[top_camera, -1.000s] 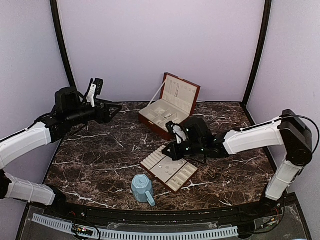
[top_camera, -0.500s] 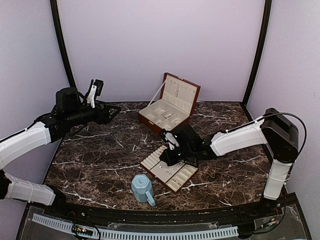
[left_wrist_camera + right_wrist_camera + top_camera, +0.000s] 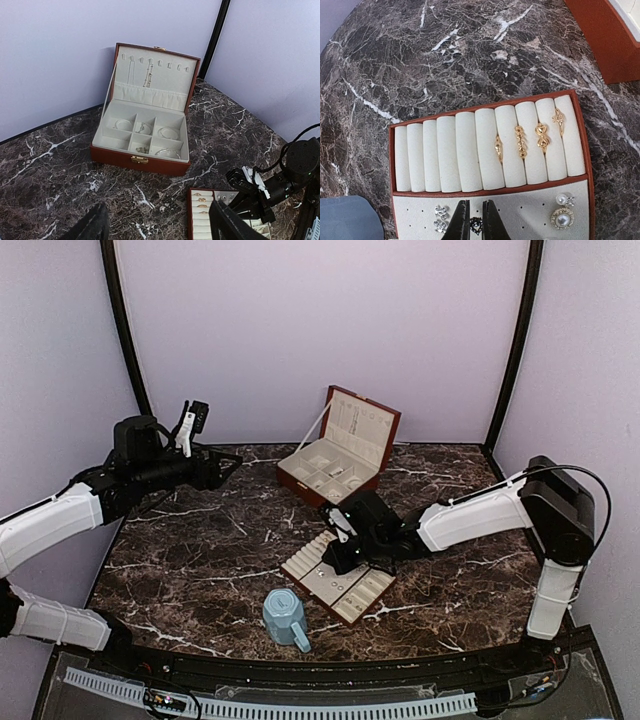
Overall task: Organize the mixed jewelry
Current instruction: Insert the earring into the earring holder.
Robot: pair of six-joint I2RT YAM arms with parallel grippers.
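My right gripper (image 3: 476,227) hangs low over the earring pad of the flat brown tray (image 3: 520,212), its tips closed on a small dark heart-shaped stud (image 3: 476,225). On the pad lie a silvery stud pair (image 3: 440,219) and pearl studs (image 3: 562,212). Several gold rings (image 3: 520,141) sit in the cream rolls. In the top view this gripper (image 3: 335,558) is over the middle of the tray. The open jewelry box (image 3: 145,135) holds silvery hoops (image 3: 168,133) in its compartments. My left gripper (image 3: 160,230) is open and empty, raised high at the far left (image 3: 225,462).
A light-blue faceted mug (image 3: 285,615) stands on the dark marble table just in front of the tray and shows at the bottom left of the right wrist view (image 3: 345,217). The box (image 3: 330,465) stands at the back centre with its lid up.
My right gripper has moved down over the tray's earring pad, with hardly any shift sideways. The left arm has stayed still.
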